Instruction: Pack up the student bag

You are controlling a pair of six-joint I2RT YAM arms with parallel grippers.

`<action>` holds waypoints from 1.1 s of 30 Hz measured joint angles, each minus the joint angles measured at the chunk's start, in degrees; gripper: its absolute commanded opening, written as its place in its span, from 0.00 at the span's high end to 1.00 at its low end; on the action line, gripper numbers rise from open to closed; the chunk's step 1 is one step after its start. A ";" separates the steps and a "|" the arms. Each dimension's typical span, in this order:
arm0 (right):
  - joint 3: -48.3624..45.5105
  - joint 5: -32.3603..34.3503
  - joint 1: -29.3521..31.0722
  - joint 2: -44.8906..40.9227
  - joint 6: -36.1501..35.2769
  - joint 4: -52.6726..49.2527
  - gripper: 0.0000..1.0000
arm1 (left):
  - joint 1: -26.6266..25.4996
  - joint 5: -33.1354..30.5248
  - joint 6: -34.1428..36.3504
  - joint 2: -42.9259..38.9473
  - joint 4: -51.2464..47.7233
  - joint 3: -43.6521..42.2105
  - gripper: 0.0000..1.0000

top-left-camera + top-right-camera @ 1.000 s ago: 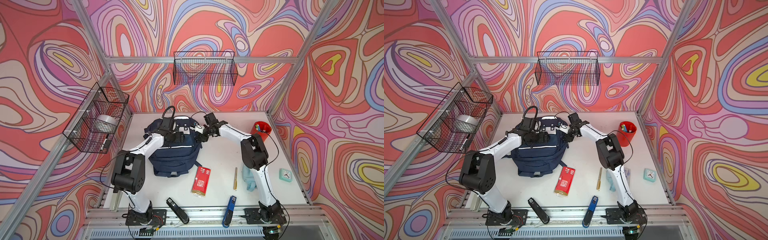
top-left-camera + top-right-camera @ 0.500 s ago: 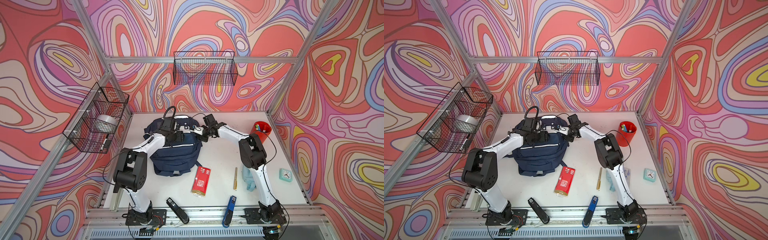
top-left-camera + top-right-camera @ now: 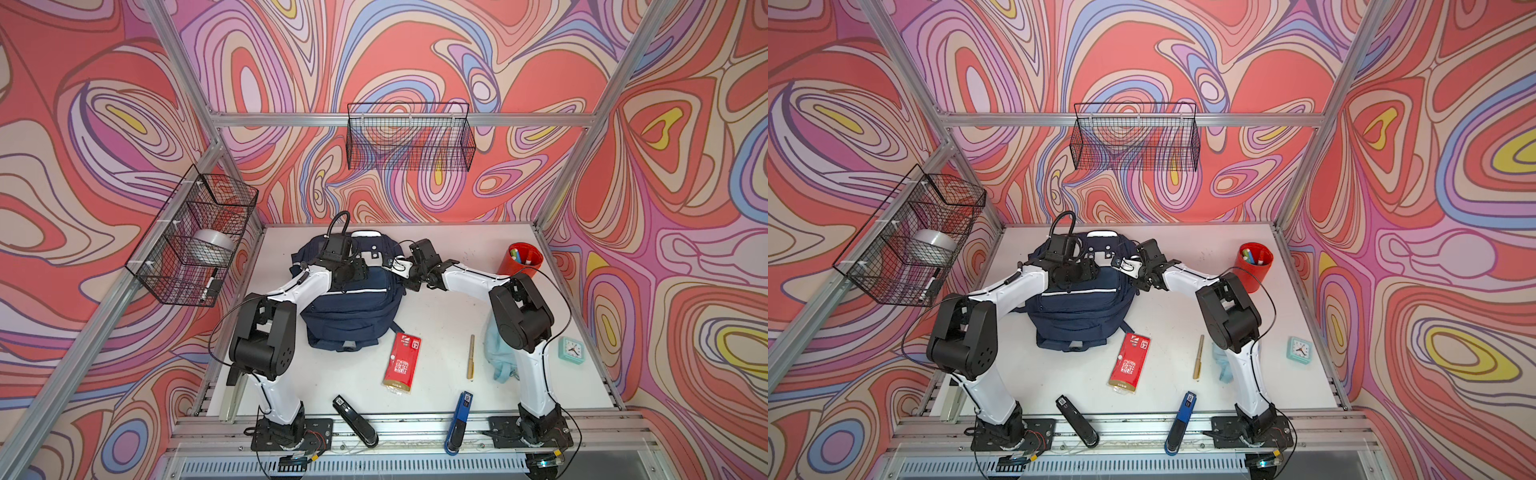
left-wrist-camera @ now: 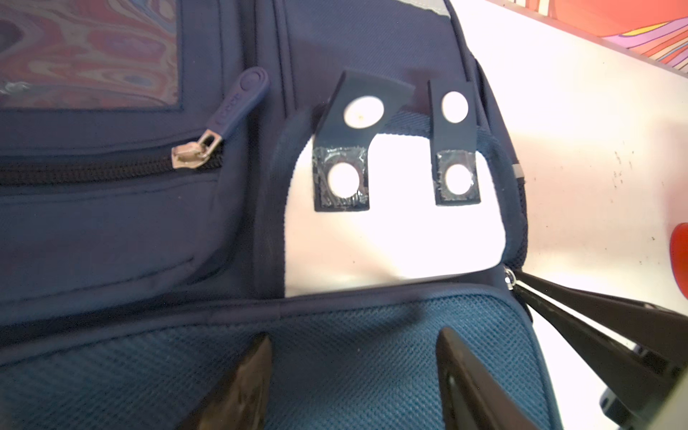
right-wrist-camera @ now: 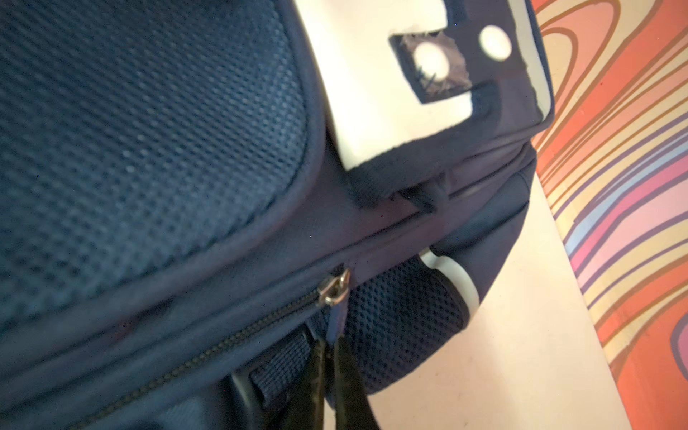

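The white table (image 3: 440, 328) carries the student bag (image 3: 353, 307) toward its rear, left of centre. The bag lies flat with its top end toward the back wall in both top views. It is soft woven fabric, so expect it to sag, wrinkle and slide on the smooth surface rather than hold shape. Judge it light if unfilled. A pull at one point will likely drag the whole shell unless another point is pinned. The padded mesh panel (image 4: 149, 365) is the broad, compliant area suited to pinning. The left gripper (image 4: 353, 342) stands over it with jaws apart, grasping nothing; whether its fingers press the mesh cannot be told. The proper hold for opening is the zipper pull (image 5: 337, 322) on the bag's side seam. The right gripper (image 5: 329, 352) is clenched on this tab, just beside the metal slider (image 5: 332, 289). The tab is small and probably smooth; pull along the zipper line to avoid slipping off.
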 measured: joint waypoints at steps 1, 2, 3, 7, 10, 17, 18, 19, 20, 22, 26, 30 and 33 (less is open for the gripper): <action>0.02 -0.74 -0.17 0.00 0.35 -0.17 0.90 | 0.00 0.02 -0.02 0.00 0.00 0.00 0.35; 0.04 -1.42 -0.37 0.00 0.63 -0.20 0.82 | 0.00 0.04 -0.04 0.00 0.04 0.00 0.35; 0.07 -1.73 -0.50 0.02 1.20 -0.15 0.73 | 0.00 0.09 -0.09 0.00 0.11 0.00 0.36; 0.09 -2.45 -0.76 0.00 2.21 1.57 0.58 | 0.00 0.68 -0.17 0.00 0.20 0.00 0.35; 1.51 -2.95 -0.76 0.55 2.25 0.79 0.58 | 0.00 1.42 -0.20 0.00 0.31 0.00 0.35; 0.09 -1.66 -0.35 2.49 0.94 7.10 0.62 | 0.00 3.17 -0.55 0.00 0.55 0.09 0.35; -1.31 -0.94 -0.11 2.54 0.48 9.38 0.63 | 0.00 3.52 -0.68 0.00 0.59 0.09 0.35; -2.38 0.20 0.24 2.80 -0.15 11.72 0.64 | 0.00 3.98 -0.90 0.00 0.72 0.09 0.35; -3.02 1.14 0.59 3.08 -0.72 13.60 0.66 | 0.00 4.35 -1.11 0.00 0.81 0.09 0.35; -4.68 3.26 1.42 3.54 -1.88 18.16 0.71 | -0.02 5.16 -1.53 0.09 1.05 0.09 0.37; -8.96 6.71 2.69 3.74 -3.32 26.77 0.92 | -0.26 4.68 -2.49 0.57 0.81 0.61 0.37; -13.55 10.84 3.82 3.91 -4.28 36.02 1.00 | -0.74 4.09 -5.14 1.57 1.05 1.44 0.38; -17.53 14.64 5.01 3.82 -5.77 42.97 1.00 | -0.72 4.85 -8.26 2.47 1.70 2.29 0.44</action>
